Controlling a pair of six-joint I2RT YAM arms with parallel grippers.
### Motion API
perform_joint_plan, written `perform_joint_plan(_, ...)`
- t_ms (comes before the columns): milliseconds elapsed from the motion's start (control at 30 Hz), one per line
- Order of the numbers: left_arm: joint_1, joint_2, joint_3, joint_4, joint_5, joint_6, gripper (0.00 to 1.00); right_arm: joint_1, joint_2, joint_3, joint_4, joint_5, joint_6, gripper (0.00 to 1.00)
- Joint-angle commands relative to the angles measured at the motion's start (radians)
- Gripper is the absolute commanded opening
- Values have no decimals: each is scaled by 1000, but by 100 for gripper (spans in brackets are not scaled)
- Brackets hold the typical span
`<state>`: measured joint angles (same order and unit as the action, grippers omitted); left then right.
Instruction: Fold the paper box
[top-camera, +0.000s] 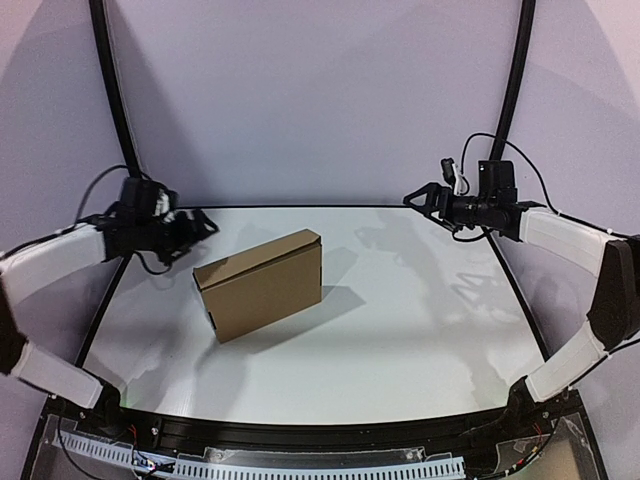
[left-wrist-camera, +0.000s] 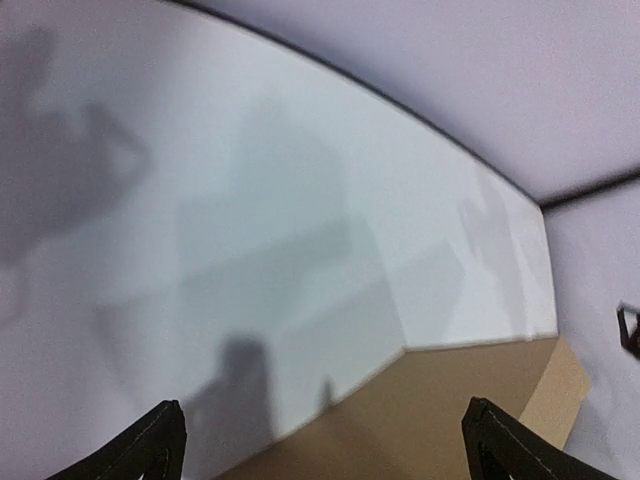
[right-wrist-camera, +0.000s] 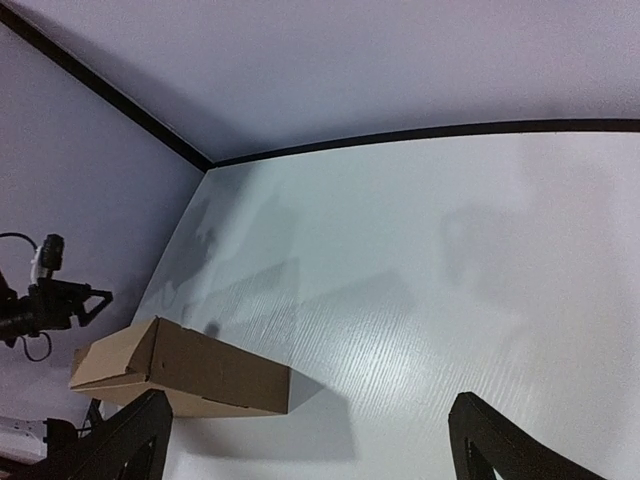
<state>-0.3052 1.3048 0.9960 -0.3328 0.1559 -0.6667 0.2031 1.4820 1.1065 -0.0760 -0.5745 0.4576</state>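
Your left gripper and right gripper both gaped empty, apart from the box; unheld, its lid could have sprung open.

Matt brown cardboard paper box on a smooth, faintly glossy white table.

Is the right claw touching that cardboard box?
Apart. The top view shows the right gripper at the far edge, with table showing between it and the box.
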Motion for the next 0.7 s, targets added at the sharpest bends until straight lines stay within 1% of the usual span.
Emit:
perform_joint_plan(0, -96, 118, 71, 87, 301, 137, 99, -3, -13, -27, -34, -34, -9, 98)
perform_joint_plan(33, -138, 133, 112, 61, 296, 168, 99, -2, -16, -32, -38, -38, -9, 98)
perform_joint_plan(100, -174, 153, 141, 17, 291, 218, 99, -2, -31, -50, -40, -38, -9, 98)
perform_joint_plan(267, -232, 165, 136, -18, 322, 283, 99, -3, -73, -105, -38, -28, -11, 98)
perform_joint_plan(400, -331, 171, 133, -42, 347, 326, 99, -2, -110, -153, -40, -12, -13, 98)
perform_joint_plan(533, -441, 181, 101, 12, 381, 291, 99, -2, -149, -195, -45, 12, -17, 98)
perform_joint_plan(667, -533, 214, 105, 64, 373, 261, 99, -2, -179, -225, -59, 44, -29, 98)
